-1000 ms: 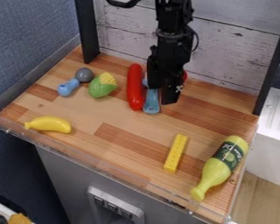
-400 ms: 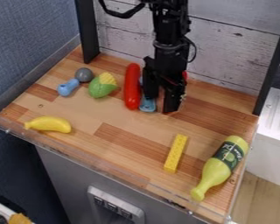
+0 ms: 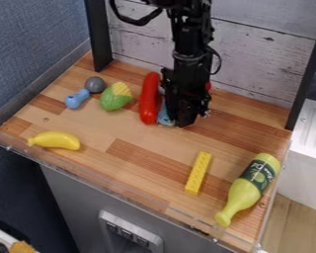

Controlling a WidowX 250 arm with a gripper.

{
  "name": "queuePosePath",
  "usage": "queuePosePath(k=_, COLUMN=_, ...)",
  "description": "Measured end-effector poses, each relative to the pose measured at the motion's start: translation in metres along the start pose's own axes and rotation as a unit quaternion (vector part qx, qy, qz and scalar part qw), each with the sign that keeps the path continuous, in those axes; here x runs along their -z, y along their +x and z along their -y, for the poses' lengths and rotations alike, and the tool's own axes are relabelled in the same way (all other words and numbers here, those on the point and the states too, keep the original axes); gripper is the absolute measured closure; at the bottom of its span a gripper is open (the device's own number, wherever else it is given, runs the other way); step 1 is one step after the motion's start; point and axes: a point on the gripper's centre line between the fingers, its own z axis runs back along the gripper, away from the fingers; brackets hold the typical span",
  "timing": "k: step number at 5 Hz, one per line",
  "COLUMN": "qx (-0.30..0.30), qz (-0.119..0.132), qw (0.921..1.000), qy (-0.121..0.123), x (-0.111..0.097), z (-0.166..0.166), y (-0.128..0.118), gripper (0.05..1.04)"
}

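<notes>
Black gripper [image 3: 187, 119], far centre: beside blue utensil [image 3: 165, 119]; open or closed, cannot tell. Long red toy [image 3: 148, 99]: left. Nothing visibly lifted.

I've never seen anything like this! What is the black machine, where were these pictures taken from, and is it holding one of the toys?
The machine is a robot arm. At its lower end is a gripper, which works as its hand. All the pictures come from one fixed camera looking down at a slant.

On the wooden top lie a banana, corn, a long red piece, a yellow block and a bottle.

The gripper is low, right by a blue piece that it partly hides. I can't tell whether it holds anything.
</notes>
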Motion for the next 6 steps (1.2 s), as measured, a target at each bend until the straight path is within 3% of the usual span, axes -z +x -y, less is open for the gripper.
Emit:
queuePosePath(k=1, qx=0.036, qz=0.003, qw=0.9993, qy=0.002, x=0.001, z=0.000, y=0.001, gripper=0.939)
queuePosePath(k=2, qx=0.063, qz=-0.003, qw=0.9980, qy=-0.002, x=0.000, z=0.001, y=-0.001, gripper=1.022)
queuePosePath(k=4, qx=0.067, qz=-0.006, qw=0.9977, qy=-0.006, x=0.003, z=0.003, y=-0.004, gripper=1.030)
queuePosePath(k=5, qx=0.007, qz=-0.020, qw=0.9997, qy=-0.013, x=-0.008, z=0.006, y=-0.010, gripper=1.030)
queuePosePath(k=6, qx=-0.084, qz=-0.019, qw=0.9962, qy=-0.010, x=-0.044, z=0.007, y=-0.009, gripper=1.030)
